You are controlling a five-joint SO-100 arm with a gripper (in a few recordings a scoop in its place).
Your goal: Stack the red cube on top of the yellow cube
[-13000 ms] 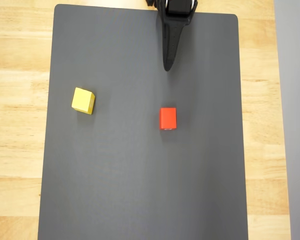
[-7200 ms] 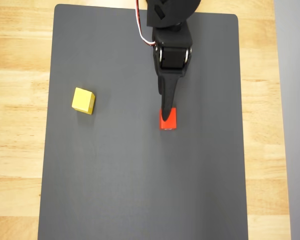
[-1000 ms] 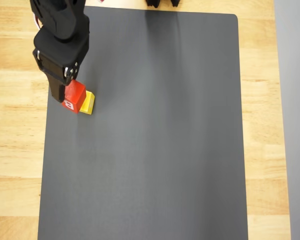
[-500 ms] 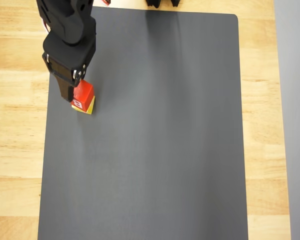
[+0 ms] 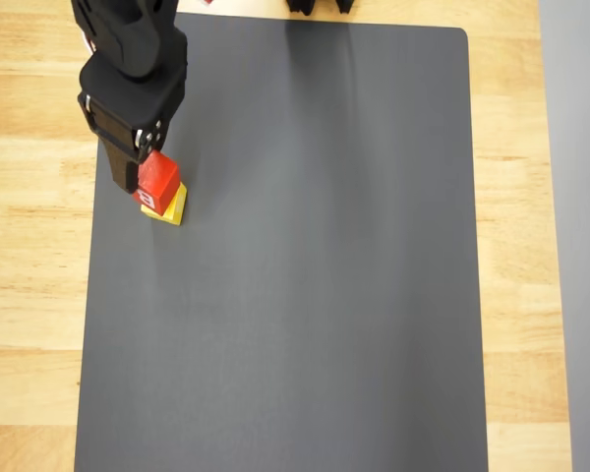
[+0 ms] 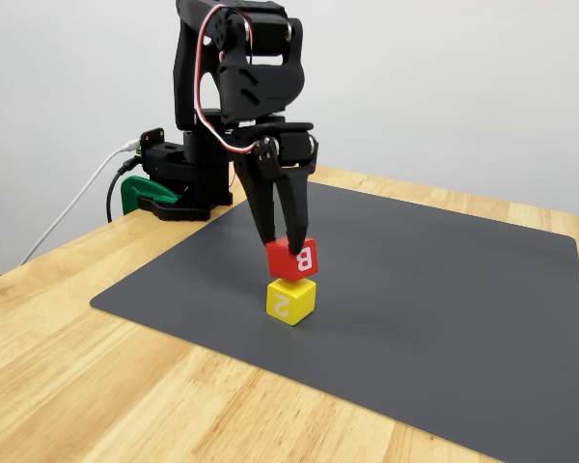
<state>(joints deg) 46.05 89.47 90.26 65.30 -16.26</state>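
Pale wall and a wooden table (image 6: 87,386) are forming the setting, and a dark grey mat (image 6: 444,309) is being used as the work surface on that table. At the mat's far edge in the fixed view, the black arm (image 6: 241,87) is being bent over and downward, so that the load is being brought in from above. Its gripper (image 6: 283,241) is being kept clenched on the red cube (image 6: 291,257), the fingers gripping the upper part, probably so the underside is left free for setting down. The red cube is being held right over the yellow cube (image 6: 290,299), slightly tilted, with a thin gap seemingly left between them; real contact cannot be confirmed. In the overhead view the red cube (image 5: 158,185) is being shown covering most of the yellow cube (image 5: 175,208), near the mat's left edge. The placing step is judged nearly finished; levelling and lowering are likely needed before release.
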